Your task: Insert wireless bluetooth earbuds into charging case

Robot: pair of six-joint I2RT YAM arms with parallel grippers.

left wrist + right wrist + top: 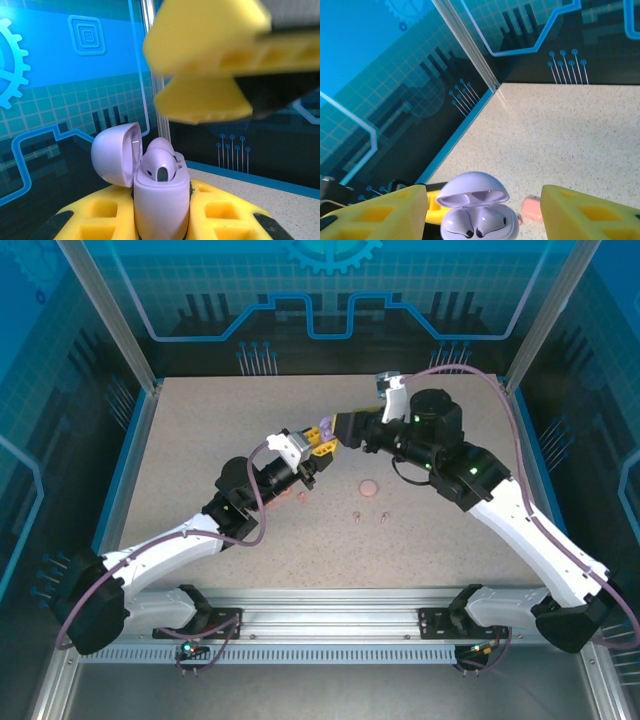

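**Top external:** The left gripper (318,447) clamps the open purple case (326,430) above mid-table. The right gripper (343,430) sits close against it from the far side. A round pink case (369,487) lies on the table (450,570), well apart from the held case. Nearer the arms lie one loose bud (355,517) and a second (384,517).

**Left wrist:** The purple case (160,205) stands upright between the left gripper's yellow fingers (220,212), its lid (116,155) tipped back. The purple earbuds (159,167) sit in its wells. The right gripper's fingers (200,60) hang blurred above, clear of the case.

**Right wrist:** The right gripper's fingers (385,212) stand apart on either side of the case (480,220) and touch neither wall. Both buds appear seated. A pink object (534,207) rests on the table just beyond, cropped too tightly to identify.

The step appears to be the release after seating a purple bud. Done well, the right gripper would draw straight back with its jaws wide, brushing neither the lid nor the bud tops. The left gripper would hold the case firm and level. Both buds should sit flush before the lid is closed.
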